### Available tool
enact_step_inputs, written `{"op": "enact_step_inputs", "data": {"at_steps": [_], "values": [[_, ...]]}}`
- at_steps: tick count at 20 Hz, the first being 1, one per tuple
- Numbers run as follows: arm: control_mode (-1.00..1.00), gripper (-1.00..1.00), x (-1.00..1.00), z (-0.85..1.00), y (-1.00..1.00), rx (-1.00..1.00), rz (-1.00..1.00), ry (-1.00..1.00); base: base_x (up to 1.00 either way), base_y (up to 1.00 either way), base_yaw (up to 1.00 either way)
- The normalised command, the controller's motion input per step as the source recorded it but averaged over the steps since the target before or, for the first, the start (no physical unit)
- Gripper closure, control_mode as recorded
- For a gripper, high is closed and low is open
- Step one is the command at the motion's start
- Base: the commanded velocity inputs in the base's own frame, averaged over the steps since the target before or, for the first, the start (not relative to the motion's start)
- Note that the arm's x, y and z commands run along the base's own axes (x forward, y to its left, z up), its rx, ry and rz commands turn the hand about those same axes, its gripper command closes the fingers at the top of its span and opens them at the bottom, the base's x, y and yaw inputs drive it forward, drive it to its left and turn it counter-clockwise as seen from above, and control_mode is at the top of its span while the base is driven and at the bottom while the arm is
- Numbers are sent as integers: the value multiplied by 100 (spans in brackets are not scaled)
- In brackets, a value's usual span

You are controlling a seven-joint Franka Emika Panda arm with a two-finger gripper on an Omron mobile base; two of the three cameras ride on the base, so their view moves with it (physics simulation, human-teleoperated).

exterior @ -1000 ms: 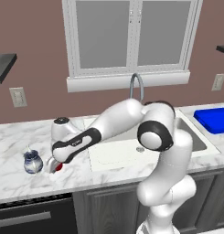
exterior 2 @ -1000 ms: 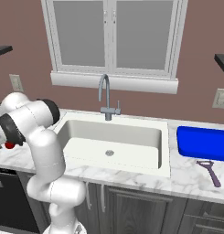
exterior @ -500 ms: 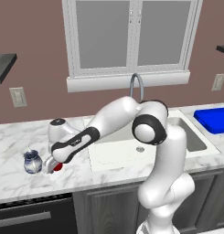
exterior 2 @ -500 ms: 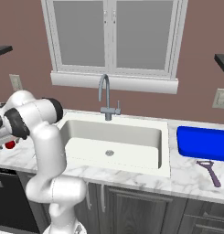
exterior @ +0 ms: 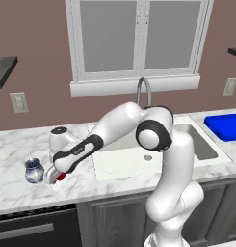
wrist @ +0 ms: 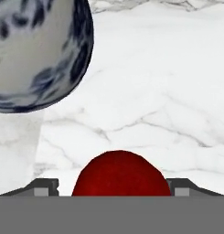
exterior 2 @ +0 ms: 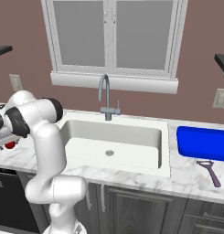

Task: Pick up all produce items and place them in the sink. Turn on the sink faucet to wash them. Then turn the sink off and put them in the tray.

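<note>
Fruit (wrist: 121,173) sits between my jaws in the hand view: one small glossy red ball, low on the white marble surface (wrist: 154,91), with a dark fingertip (wrist: 42,187) showing on either side of it. The jaws stand wide, and I see a sliver of gap only at the left side of the fruit, so I cannot tell whether they touch it yet (nothing looks pinched). From the left base view the gripper (exterior: 53,175) is down at the surface on the left of the sink (exterior: 138,159), with the red fruit peeking out beneath it and one blue-and-white jar (exterior: 33,170) just beside it, further left. Being round, the fruit has no long axis I can name. I count one fruit, one jar, one faucet (exterior 2: 105,98) behind the basin, one blue tray (exterior 2: 202,142) far right, and one purple peeler (exterior 2: 208,171) near that tray.
</note>
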Motion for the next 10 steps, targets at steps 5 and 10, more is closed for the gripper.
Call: {"op": "enact_step_inputs", "data": {"at_steps": [5, 10], "values": [[-100, 100, 0, -9, -3, 0, 1, -1, 0, 0, 0], [-100, 100, 0, 1, -25, 0, 0, -1, 0, 0, 0]]}}
